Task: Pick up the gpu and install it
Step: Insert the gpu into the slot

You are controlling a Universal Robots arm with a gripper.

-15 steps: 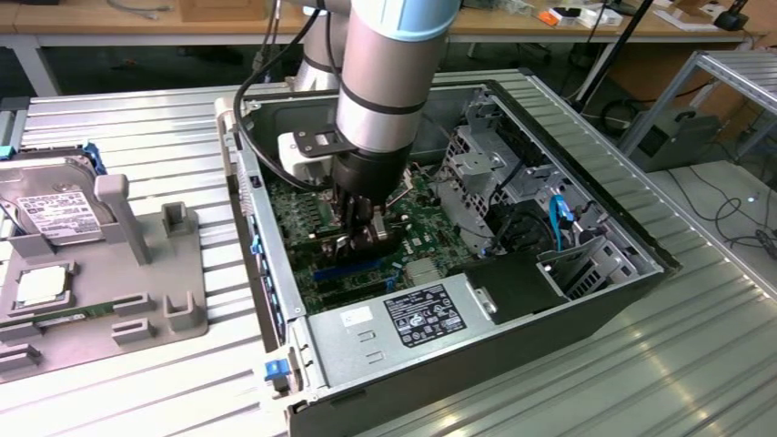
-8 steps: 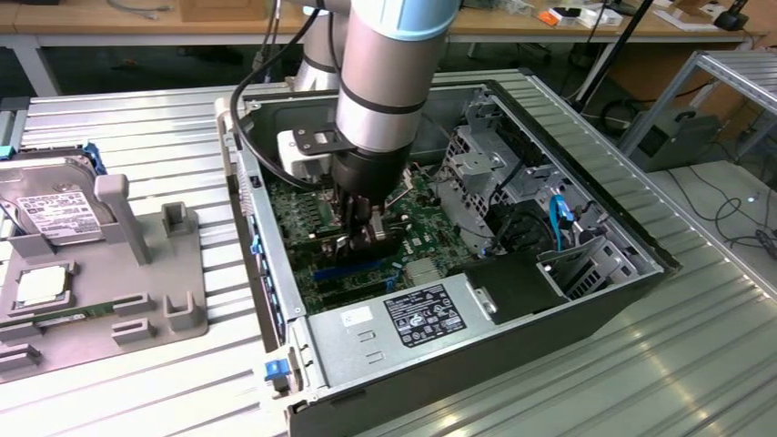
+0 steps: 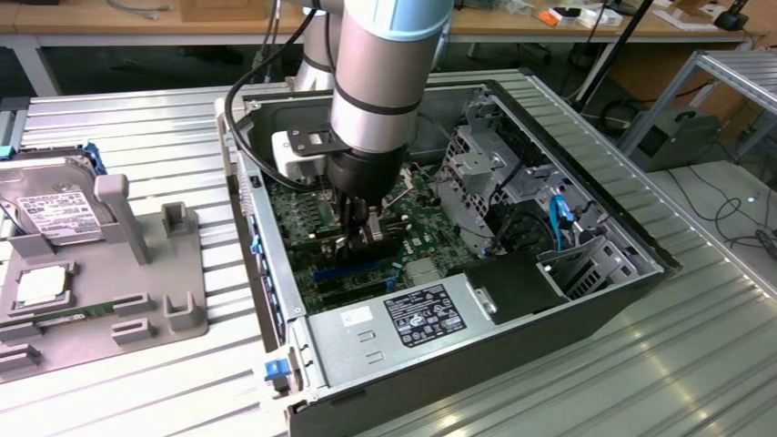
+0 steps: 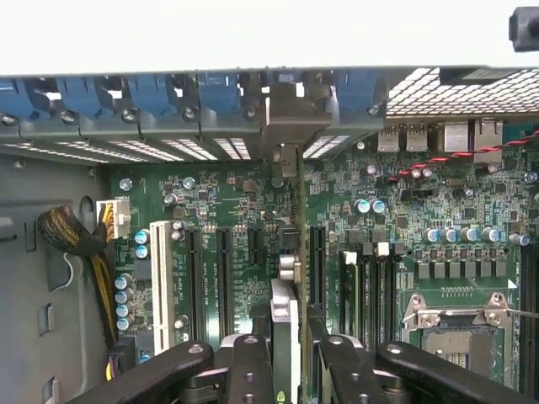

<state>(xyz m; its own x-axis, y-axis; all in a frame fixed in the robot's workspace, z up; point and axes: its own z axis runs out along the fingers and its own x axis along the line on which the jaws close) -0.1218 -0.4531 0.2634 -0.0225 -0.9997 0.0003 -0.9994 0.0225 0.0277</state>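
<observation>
We see the arm (image 3: pixel 378 82) reaching straight down into the open computer case (image 3: pixel 583 218), its wrist vertical above the motherboard (image 3: pixel 419 238). The tool (image 4: pixel 286 358) is closed on the gpu (image 4: pixel 286 324), which stands on edge between the two black fingers (image 4: pixel 249 370). In the wrist view, the card runs away from the tool toward the rear wall of the case, where its metal bracket (image 4: pixel 286 126) sits in line with the row of slot covers and blue retention clips (image 4: pixel 152 93). The card's lower edge lies over the motherboard between the black expansion slots (image 4: pixel 223 282); we cannot tell whether it is fully seated.

Inside the case we note a white slot (image 4: pixel 160 273), a bundle of yellow and black cables (image 4: pixel 80 240) with a white connector, the bare CPU socket (image 4: pixel 459 324) and a red and black twisted wire (image 4: pixel 455 160). The exterior view shows the power supply (image 3: pixel 413 319) with its label at the near edge and a drive cage (image 3: pixel 479 173).

On the table (image 3: pixel 680 364), at the exterior view's left, a grey fixture tray (image 3: pixel 158 300) carries a hard drive (image 3: pixel 49 214).
</observation>
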